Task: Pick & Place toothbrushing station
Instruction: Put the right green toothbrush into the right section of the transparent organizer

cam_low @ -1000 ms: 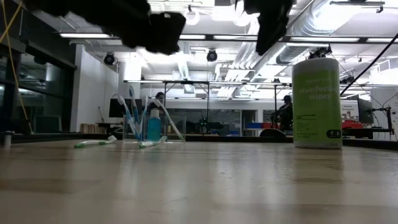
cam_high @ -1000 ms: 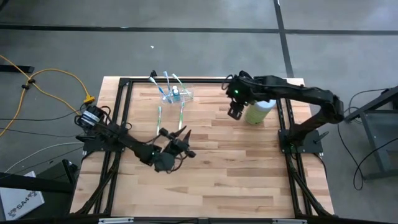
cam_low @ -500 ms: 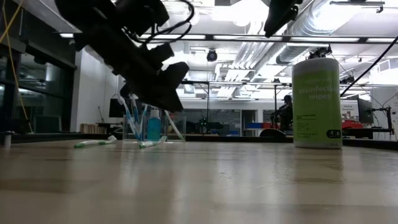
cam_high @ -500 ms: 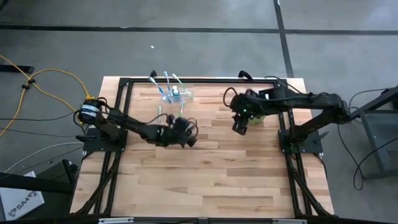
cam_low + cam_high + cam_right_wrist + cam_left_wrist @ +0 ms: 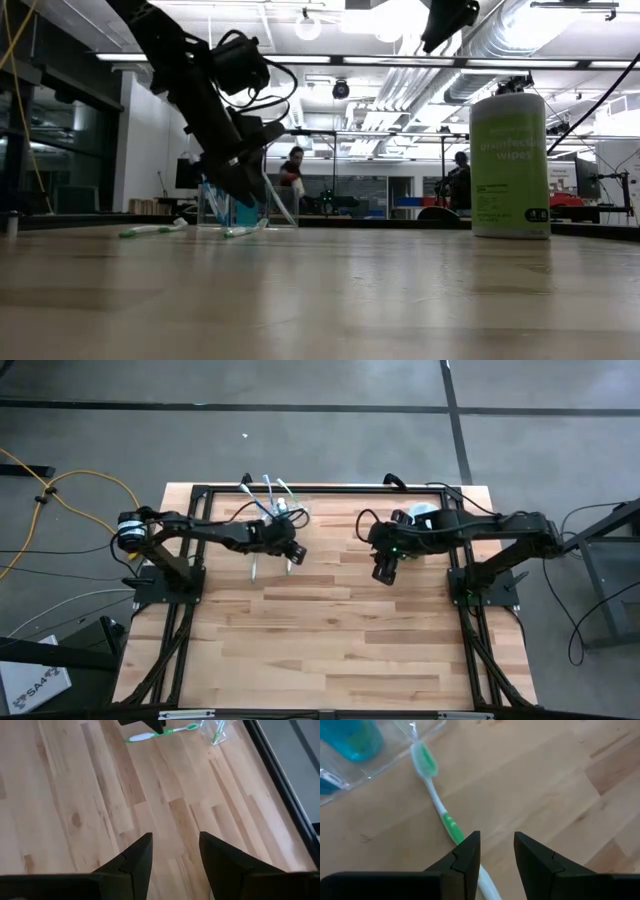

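- Spanning most of the high view, the wooden table (image 5: pixel 330 630) lies bare across its near half, with a black frame along its edges.
- Right arm: extends from the right edge; right gripper (image 5: pixel 384 571) hangs over bare wood, fingers parted, holding nothing.
- Left arm: reaches toward the far edge; left gripper (image 5: pixel 496 851) sits low above a green-and-white toothbrush (image 5: pixel 436 795), fingers apart, gripping nothing.
- Green wipes canister (image 5: pixel 509 165): upright near the right frame rail.
- Toothbrushing station (image 5: pixel 283 512): clear holder by the far edge, just beyond the left gripper.

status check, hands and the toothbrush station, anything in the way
Left hand open, over green toothbrush beside clear station. Right hand open, empty, above bare table. Station untouched. Wipes canister far off.
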Tool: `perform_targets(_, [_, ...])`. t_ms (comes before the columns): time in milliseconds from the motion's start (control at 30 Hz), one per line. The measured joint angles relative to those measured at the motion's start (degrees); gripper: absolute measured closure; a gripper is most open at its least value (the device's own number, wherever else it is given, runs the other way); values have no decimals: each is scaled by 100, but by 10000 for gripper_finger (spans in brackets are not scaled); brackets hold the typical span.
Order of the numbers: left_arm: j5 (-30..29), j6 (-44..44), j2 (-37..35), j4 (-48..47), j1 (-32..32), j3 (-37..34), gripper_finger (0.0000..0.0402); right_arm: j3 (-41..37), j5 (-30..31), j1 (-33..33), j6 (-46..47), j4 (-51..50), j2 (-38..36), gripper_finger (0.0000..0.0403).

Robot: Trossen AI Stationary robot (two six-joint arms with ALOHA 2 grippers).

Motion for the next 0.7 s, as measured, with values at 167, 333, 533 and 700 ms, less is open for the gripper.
perform_targets(167, [-67, 23, 0, -9, 33, 0, 286, 0, 235, 89, -53, 0, 0, 250])
perform_targets(333, [-124, 20, 0, -157, 33, 0, 286, 0, 235, 89, -57, 0, 0, 250])
perform_targets(533, [-255, -286, 22, -713, 33, 2, 286, 0, 233, 87, -57, 9, 0, 250])
perform_targets(700, [-252, -336, 22, -685, 33, 4, 286, 0, 233, 87, -57, 15, 0, 250])
